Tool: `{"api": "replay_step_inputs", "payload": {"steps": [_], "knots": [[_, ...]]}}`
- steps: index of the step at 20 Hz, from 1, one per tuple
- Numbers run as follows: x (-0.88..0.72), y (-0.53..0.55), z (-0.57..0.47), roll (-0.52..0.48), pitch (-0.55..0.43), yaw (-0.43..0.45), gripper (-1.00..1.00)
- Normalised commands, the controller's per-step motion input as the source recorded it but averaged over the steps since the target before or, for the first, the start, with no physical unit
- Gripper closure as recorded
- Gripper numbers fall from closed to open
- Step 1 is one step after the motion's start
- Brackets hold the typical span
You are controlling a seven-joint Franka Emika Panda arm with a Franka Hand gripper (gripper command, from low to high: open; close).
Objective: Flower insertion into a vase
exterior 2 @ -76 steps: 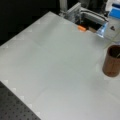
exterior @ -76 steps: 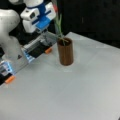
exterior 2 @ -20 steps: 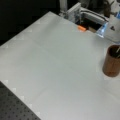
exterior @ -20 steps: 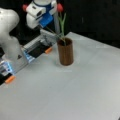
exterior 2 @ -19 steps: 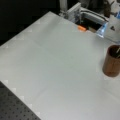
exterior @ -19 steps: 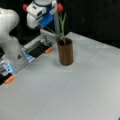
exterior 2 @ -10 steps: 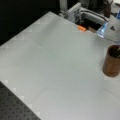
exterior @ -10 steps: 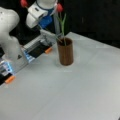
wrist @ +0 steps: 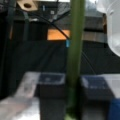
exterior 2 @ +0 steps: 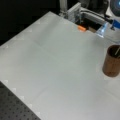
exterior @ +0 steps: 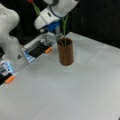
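the vase (exterior: 65, 51) stands upright on the white worktop (exterior: 75, 92), a little above the middle of a front view, and at the right edge of a front view (exterior 2: 112, 61). a green flower stem (exterior: 64, 28) rises out of its mouth, and its lower end is already inside the rim; a thin bit of stem also shows at the rim in a front view (exterior 2: 117, 51). the gripper (exterior: 57, 32) hangs just above and to the upper left of the vase, close beside the stem. in the wrist view the stem (wrist: 75, 57) runs straight up the middle between two dark blocks, so i judge the gripper is pinching the flower stem, though the contact itself is hard to see. a red bloom (exterior: 31, 1) shows at the top edge. to do this step well, the stem should stay upright and centred over the mouth, going down slowly so it does not catch the rim or tip the vase.
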Motion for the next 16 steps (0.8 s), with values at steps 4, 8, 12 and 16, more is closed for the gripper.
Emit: {"api": "replay_step_inputs", "payload": {"steps": [4, 8, 12, 16], "knots": [[0.16, -0.12, 0.03, -0.047, 0.167, 0.099, 1.00], [0.13, -0.13, 0.04, -0.033, 0.111, 0.098, 1.00], [0.21, -0.15, 0.03, -0.040, 0.121, 0.109, 1.00], [0.33, -0.12, -0.10, -0.035, 0.124, 0.110, 1.00]]}}
